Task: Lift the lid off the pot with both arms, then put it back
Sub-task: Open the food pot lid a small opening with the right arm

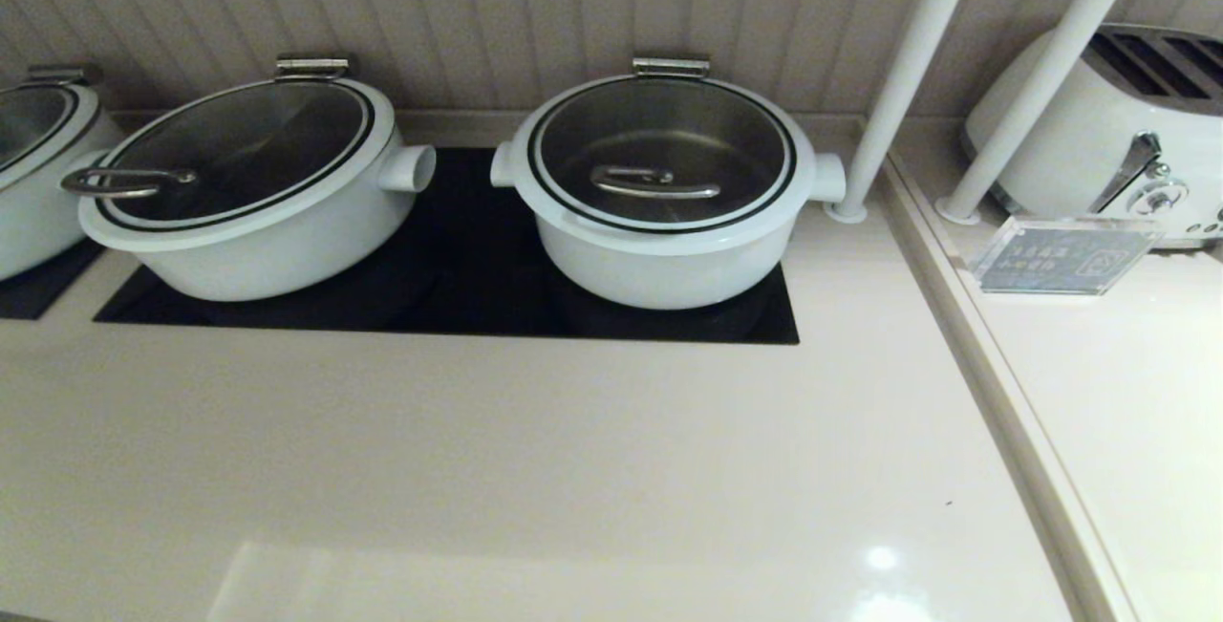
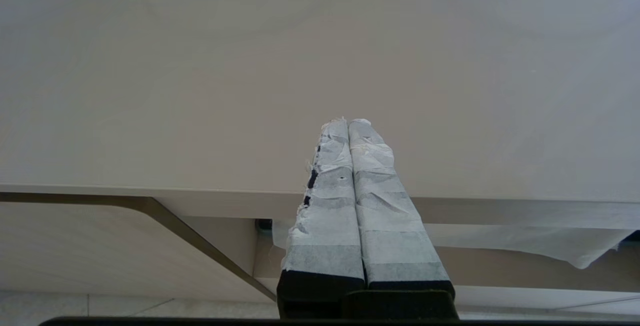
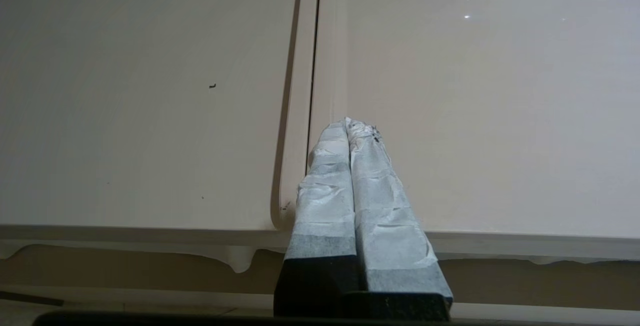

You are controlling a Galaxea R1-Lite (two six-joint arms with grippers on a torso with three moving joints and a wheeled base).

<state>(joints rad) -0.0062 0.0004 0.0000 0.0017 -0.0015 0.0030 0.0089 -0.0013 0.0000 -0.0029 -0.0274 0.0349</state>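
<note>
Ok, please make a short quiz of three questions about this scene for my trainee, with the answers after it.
1. True or false: the lid is sitting closed on the pot.
2. The steel bar handle of this lid lies: A) at the lid's edge B) across its centre C) on the pot's wall.
3. Fill in: the left gripper and the right gripper both have their fingers ____, above the counter's near edge.

Key: 1 true; 2 B; 3 shut.

Lid (image 1: pixel 661 152) on pot (image 1: pixel 666 259)
</note>
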